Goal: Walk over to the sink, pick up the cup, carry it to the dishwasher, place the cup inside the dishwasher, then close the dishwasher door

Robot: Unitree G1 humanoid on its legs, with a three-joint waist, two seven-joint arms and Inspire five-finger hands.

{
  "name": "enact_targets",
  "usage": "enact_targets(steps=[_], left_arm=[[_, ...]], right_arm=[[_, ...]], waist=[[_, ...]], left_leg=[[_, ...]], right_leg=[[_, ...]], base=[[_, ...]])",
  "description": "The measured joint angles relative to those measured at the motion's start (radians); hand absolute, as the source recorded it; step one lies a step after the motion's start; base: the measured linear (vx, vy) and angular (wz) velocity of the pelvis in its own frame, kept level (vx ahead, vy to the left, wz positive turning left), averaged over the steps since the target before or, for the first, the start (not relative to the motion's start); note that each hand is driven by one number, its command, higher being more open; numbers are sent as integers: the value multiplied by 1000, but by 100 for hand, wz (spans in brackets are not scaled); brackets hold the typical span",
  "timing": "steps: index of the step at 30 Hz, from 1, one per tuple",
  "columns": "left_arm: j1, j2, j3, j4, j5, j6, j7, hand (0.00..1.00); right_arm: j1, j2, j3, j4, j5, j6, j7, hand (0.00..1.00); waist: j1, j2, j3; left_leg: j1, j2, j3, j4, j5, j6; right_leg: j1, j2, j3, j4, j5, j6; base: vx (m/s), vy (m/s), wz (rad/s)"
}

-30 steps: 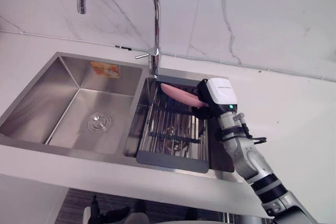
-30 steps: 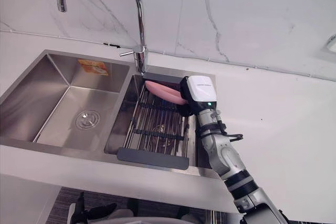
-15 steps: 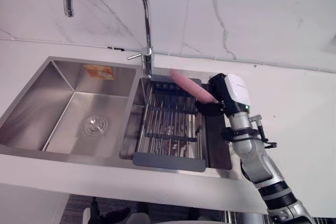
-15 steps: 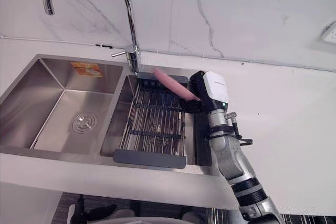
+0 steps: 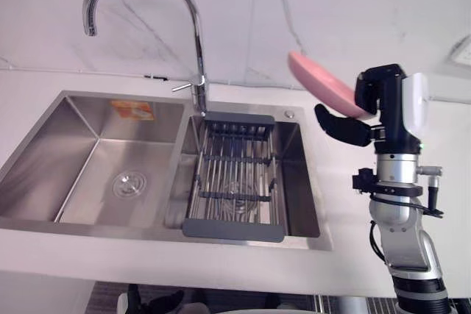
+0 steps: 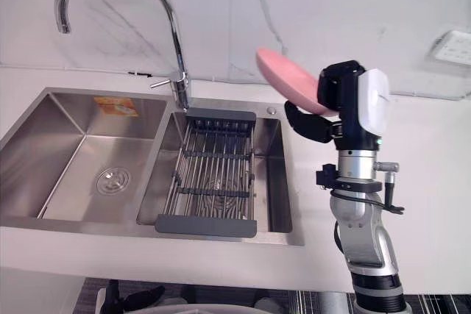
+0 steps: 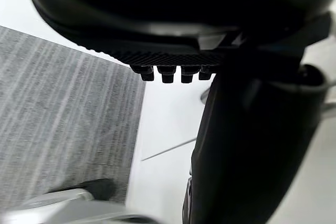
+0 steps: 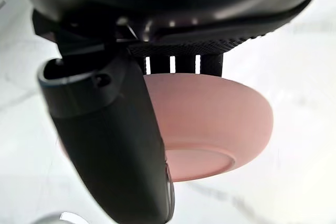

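I see the right robot hand [image 5: 377, 95] pinching the shallow pink cup [image 5: 322, 84] between thumb and fingers, raised above the counter [image 5: 441, 154] right of the sink [image 5: 147, 224], cup tilted and projecting leftward from the palm.

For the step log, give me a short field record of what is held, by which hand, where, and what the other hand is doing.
held item: pink bowl, tilted
holder: right hand, thumb and fingers pinching it
position: in the air above the counter, right of the sink
sink: rack across the right basin
left hand: idle, over the floor
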State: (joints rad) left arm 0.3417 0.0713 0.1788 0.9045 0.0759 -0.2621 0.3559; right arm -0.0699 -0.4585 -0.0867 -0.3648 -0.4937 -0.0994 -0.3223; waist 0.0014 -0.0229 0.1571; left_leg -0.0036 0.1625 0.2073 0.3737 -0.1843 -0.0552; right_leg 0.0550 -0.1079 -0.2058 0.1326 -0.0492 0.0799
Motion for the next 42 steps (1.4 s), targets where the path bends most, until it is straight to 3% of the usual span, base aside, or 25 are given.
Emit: enact_targets(steps=[1, 3, 5, 7, 8, 9, 10, 11, 12, 14, 15, 17, 19, 20, 21, 22, 24, 26, 28, 35, 42], left_arm=[[29, -16, 16, -1, -3, 7, 14, 100], [50, -18, 10, 5, -4, 33, 12, 100], [44, -15, 8, 6, -4, 61, -9, 100], [20, -1, -20, 7, -9, 81, -38, 100], [9, 5, -31, 9, -21, 106, -52, 100], [7, 5, -33, 10, -26, 115, -53, 100], [0, 6, -32, 17, -29, 117, -52, 100], [-17, 11, -29, 38, -45, 120, -50, 100], [-26, 19, -29, 44, -61, 126, -50, 100], [-35, 30, -29, 48, -69, 127, -52, 100], [-33, 33, -28, 49, -67, 127, -52, 100], [-29, 35, -27, 50, -64, 127, -52, 100], [-29, 40, -20, 49, -67, 126, -47, 100], [-40, 43, -13, 49, -67, 124, -46, 100], [-47, 43, -10, 49, -68, 126, -46, 100], [-53, 45, 15, 54, -87, 129, -35, 100], [-54, 55, 20, 57, -89, 130, -35, 100], [-55, 61, 19, 56, -81, 120, -36, 100], [-54, 48, 17, 51, -46, 100, -35, 100], [-42, 32, 7, 43, 5, 69, -36, 100], [-47, 53, -34, 41, 26, 55, -52, 100]], right_arm=[[-13, -46, 0, 0, 0, -6, 0, 0], [-46, -93, -6, 0, 0, -19, 0, 0], [-87, -97, -29, 22, -1, -25, -5, 0], [-126, -84, -40, 91, -4, -22, -9, 0], [-121, -77, -33, 138, -12, -13, -8, 0], [-120, -60, -23, 178, -32, -10, -1, 0], [-120, -49, -20, 188, -48, -8, 3, 0], [-120, -42, 1, 196, -59, -7, 7, 0], [-121, -43, 19, 197, -62, -19, 9, 0], [-132, -44, 24, 207, -88, -49, 8, 0], [-150, -47, 28, 224, -92, -64, 9, 0], [-178, -54, 30, 247, -98, -65, 8, 0], [-205, -56, 29, 286, -98, -67, 8, 0], [-222, -62, 30, 316, -102, -67, 7, 0], [-228, -62, 29, 333, -104, -61, 8, 0], [-227, -61, 29, 343, -104, -41, 12, 0], [-221, -61, 19, 343, -102, -23, 16, 0], [-194, -58, -21, 336, -98, -11, 21, 0], [-150, -42, -67, 302, -98, -9, 30, 0], [-65, 19, -112, 277, -100, -9, 48, 0], [3, 74, -138, 324, -119, 47, 3, 0]], waist=[[5, 10, 1], [0, 28, -1], [-20, 44, 3], [-17, 35, 21], [-16, 36, 24], [-16, 32, 36], [-10, 44, 40], [3, 51, 46], [3, 50, 44], [13, 47, 43], [15, 44, 41], [23, 33, 32], [40, 19, 11], [53, 15, 8], [67, 16, 7], [64, 13, 9], [56, 9, 8], [52, 7, 5], [52, 5, 5], [37, 3, 5], [23, 1, 7]], left_leg=[[-58, 5, -89, 164, -25, 15], [-80, -14, -179, 202, -64, -10], [-80, -29, -201, 144, -112, -27], [-101, -63, -184, 126, -134, -5], [-116, -77, -151, 145, -141, 14], [-115, -74, -108, 153, -137, 49], [-113, -52, -72, 141, -130, 72], [-108, -36, -21, 114, -105, 82], [-107, -23, 15, 83, -79, 86], [-112, 4, 71, 49, -46, 90], [-117, 22, 106, 39, -34, 95], [-132, 41, 152, 40, -29, 94], [-170, 64, 182, 70, -29, 82], [-191, 77, 178, 84, -12, 51], [-197, 85, 170, 81, 8, 23], [-201, 103, 160, 69, 25, 2], [-199, 108, 159, 55, 41, -8], [-184, 106, 160, 1, 85, -19], [-172, 91, 163, -61, 129, -22], [-152, 49, 172, -171, 193, -13], [-150, -6, 165, -293, 278, 14]], right_leg=[[-37, 13, 75, 60, -17, -2], [-106, 29, 159, 98, -4, 9], [-182, 37, 223, 109, 37, 25], [-251, 27, 290, 111, 90, 40], [-271, 21, 297, 107, 127, 17], [-269, 18, 286, 49, 193, -35], [-258, 22, 265, 43, 202, -64], [-279, 11, 157, 161, 137, -95], [-277, -3, 54, 282, 49, -102], [-231, -23, -53, 369, -45, -107], [-185, -44, -97, 403, -91, -108], [-117, -90, -133, 419, -122, -112], [-66, -98, -148, 295, -135, -87], [-44, -64, -162, 187, -137, -82], [-24, -37, -153, 118, -122, -56], [0, -5, -139, 37, -94, -9], [14, 8, -135, 0, -84, 3], [23, 26, -135, -46, -54, -8], [23, 29, -135, -76, -30, -11], [11, 13, -133, -118, -2, -8], [-31, -11, -152, -118, 16, 1]], base=[[-27, 81, -127], [-66, 151, -148], [-105, 211, -117], [-189, 224, -92], [-294, 229, -86], [-383, 234, -91], [-394, 211, -115], [-356, 183, -117], [-243, 140, -113], [-195, 58, -107], [-209, -1, -106], [-195, -80, -98], [-153, -156, -94], [-96, -195, -83], [-82, -249, -88], [-64, -229, -55], [-56, -158, -13], [-69, -101, 0], [-76, -52, 4], [-72, 18, 3], [-11, 29, 10]])
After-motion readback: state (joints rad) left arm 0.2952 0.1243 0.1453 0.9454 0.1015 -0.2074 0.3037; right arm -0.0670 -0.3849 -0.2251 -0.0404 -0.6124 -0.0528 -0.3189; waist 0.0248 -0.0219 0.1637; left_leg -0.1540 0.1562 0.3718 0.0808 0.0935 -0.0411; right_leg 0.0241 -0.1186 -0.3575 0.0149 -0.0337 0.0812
